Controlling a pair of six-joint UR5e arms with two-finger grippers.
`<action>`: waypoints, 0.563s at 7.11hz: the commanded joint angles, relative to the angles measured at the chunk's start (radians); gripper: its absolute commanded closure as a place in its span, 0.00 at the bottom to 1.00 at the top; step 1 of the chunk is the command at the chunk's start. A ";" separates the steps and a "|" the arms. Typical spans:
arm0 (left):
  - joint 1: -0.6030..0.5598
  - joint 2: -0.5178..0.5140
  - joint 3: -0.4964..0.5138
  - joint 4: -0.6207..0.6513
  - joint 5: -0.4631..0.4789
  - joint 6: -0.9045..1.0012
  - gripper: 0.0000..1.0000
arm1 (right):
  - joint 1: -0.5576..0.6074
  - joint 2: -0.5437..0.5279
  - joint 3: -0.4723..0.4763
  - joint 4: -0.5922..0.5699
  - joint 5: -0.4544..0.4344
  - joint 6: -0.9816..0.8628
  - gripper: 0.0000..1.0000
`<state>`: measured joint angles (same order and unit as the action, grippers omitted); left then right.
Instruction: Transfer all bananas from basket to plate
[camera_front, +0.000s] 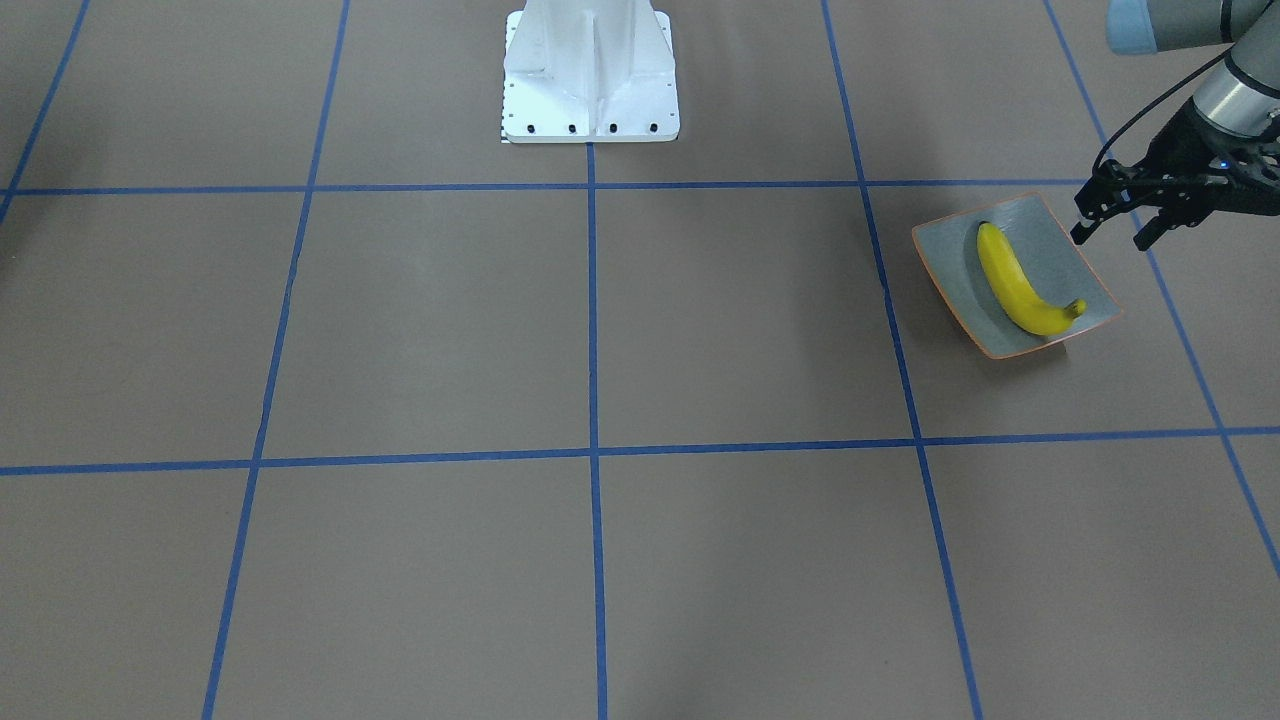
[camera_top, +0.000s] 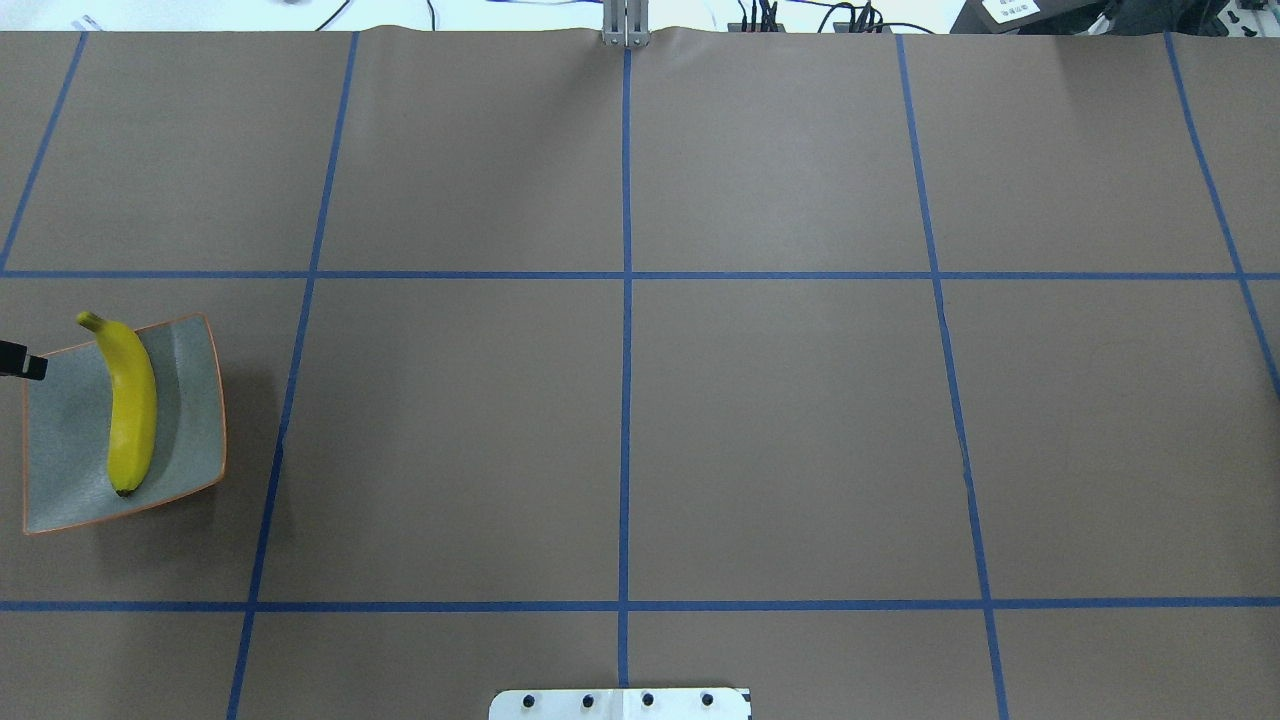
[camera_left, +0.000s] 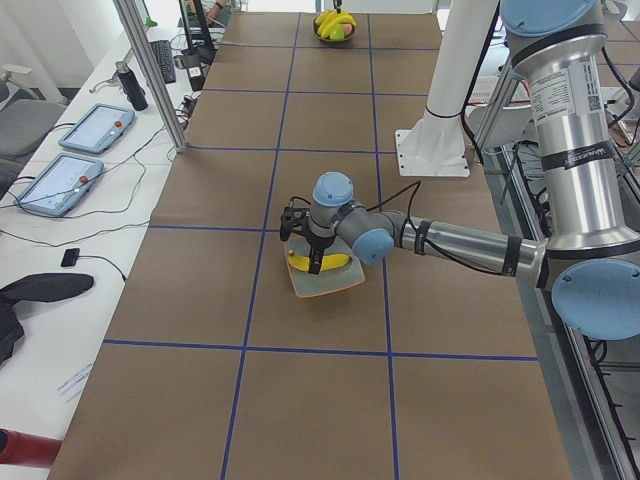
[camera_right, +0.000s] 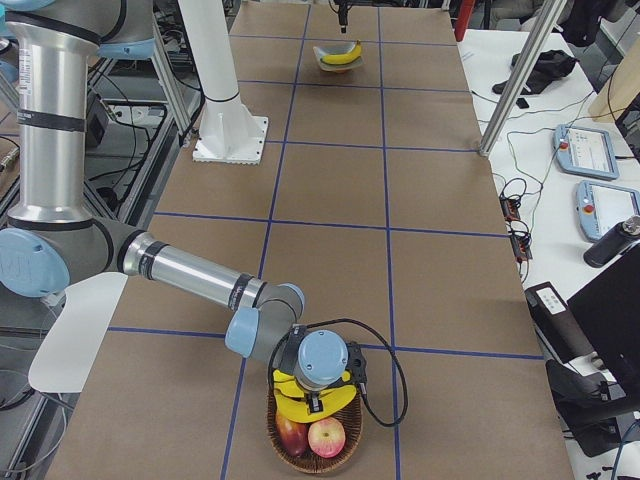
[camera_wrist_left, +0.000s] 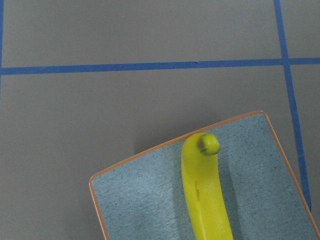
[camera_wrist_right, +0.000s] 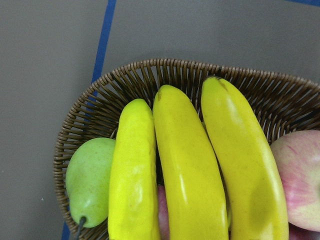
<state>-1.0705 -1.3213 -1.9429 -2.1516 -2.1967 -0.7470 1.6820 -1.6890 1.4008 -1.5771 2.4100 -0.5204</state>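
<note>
The plate (camera_front: 950, 258) sits at the 9 o'clock edge of the surface (camera_top: 780, 430) in the overhead view, resting on the brown paper. One banana (camera_front: 1012, 282) lies along its middle. In that view the banana's stem end reaches the rim at 12 o'clock and its dark tip points to 6 o'clock.

The left fingers (camera_front: 1086, 225) hang above the surface at the plate's 2 o'clock in the front-facing view, just past the rim. They are spread wide, hold nothing, and are clear of the banana. In the overhead view only one fingertip shows, at the plate's 10 o'clock edge.

The basket (camera_wrist_right: 165, 70) stands well apart from the plate, at the other end of the surface, at 6 o'clock in the right side view. Three bananas lie in it side by side: one (camera_wrist_right: 132, 175) at 9 o'clock, one (camera_wrist_right: 190, 170) in the middle, one (camera_wrist_right: 245, 160) at 3 o'clock. A green pear (camera_wrist_right: 90, 180) rests against the 9 o'clock wall and an apple (camera_wrist_right: 300, 180) at 3 o'clock. A second apple (camera_right: 292, 435) shows in the side view.

The right fingers (camera_right: 314, 403) are down at the bananas in the basket. I cannot tell whether they are spread, closed or gripping.

The white base (camera_front: 590, 70) stands at 12 o'clock in the front-facing view.
</note>
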 joint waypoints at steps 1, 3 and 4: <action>0.000 0.001 -0.001 0.001 0.000 0.002 0.13 | -0.001 0.005 -0.020 0.002 -0.002 -0.003 0.22; 0.000 0.001 0.001 0.001 0.000 0.005 0.13 | -0.001 0.012 -0.042 0.002 0.000 -0.007 0.22; 0.000 0.001 0.001 0.001 0.000 0.005 0.13 | -0.001 0.015 -0.042 0.000 0.003 -0.006 0.28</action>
<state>-1.0707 -1.3208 -1.9428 -2.1507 -2.1966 -0.7433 1.6812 -1.6778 1.3650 -1.5757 2.4104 -0.5263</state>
